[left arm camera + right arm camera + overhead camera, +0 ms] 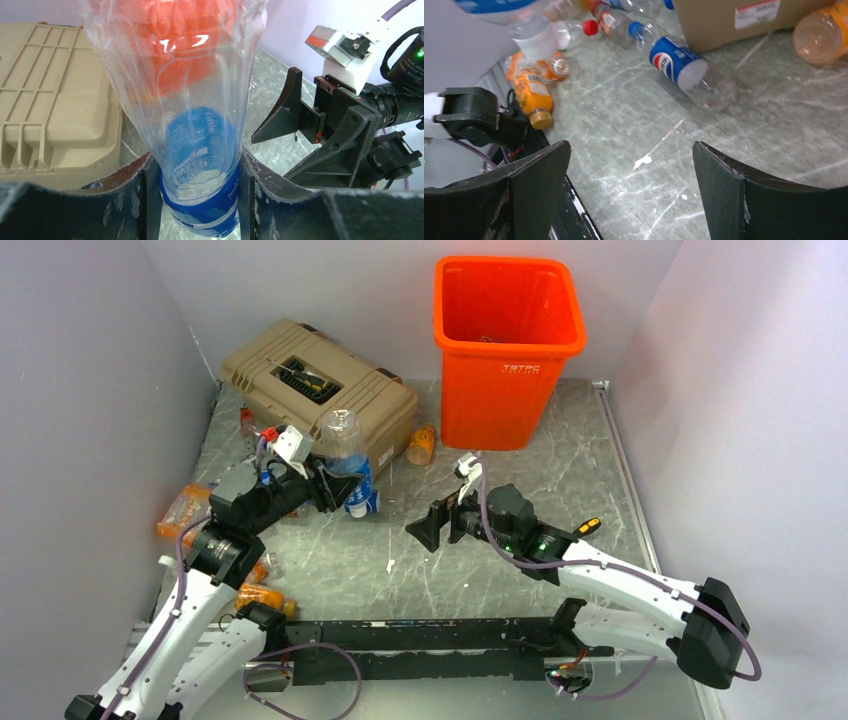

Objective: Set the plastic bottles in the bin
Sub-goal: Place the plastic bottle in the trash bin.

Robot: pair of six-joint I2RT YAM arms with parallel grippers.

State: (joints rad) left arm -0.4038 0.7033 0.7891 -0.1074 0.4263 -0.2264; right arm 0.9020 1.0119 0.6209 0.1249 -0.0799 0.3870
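One bottle point(345, 445) is clenched in the left gripper point(335, 483), just in front of the toolbox point(300, 390). The bin point(510, 405) stands well apart at the back right, so a handover to the right gripper point(437, 525), spread wide and facing it, looks wise.

Left wrist: the jaws pinch the blue label, leaving the clear body free; take it there.

Right wrist: nothing sits between the jaws, and other bottles point(689, 70) lie on the table point(634, 130) beyond. Close firmly before the left lets go.
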